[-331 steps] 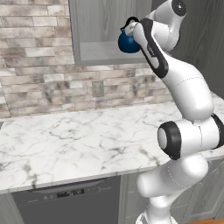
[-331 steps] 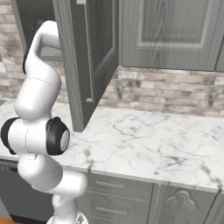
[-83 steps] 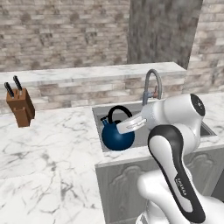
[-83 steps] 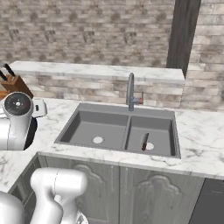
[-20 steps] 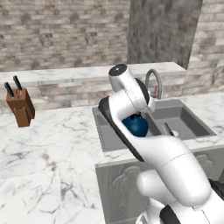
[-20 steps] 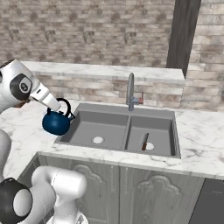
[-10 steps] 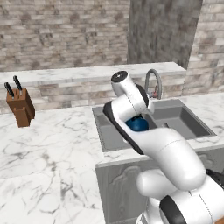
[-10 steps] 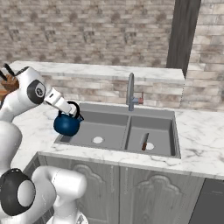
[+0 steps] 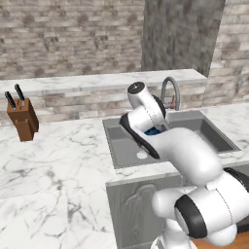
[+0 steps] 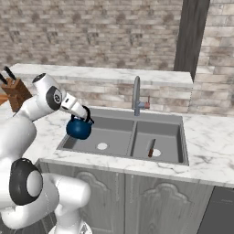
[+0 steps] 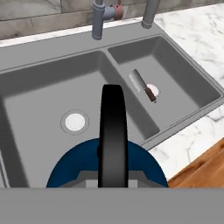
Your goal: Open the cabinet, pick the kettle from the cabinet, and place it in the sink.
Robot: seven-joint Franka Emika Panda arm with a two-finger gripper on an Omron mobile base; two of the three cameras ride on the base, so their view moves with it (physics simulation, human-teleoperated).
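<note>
Now the gripper (image 10: 85, 114) is clamped on the black handle of the blue kettle (image 10: 78, 129), which hangs above the left basin of the sink (image 10: 176, 160). Nearby, a knife (image 10: 151, 148) lies in the right basin.

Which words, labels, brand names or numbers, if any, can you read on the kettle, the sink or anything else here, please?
None: no readable text anywhere.
The kettle, held by the gripper, is plain dark blue.
The sink, faucet, knife block and the cleaver in the basin carry no markings.
</note>
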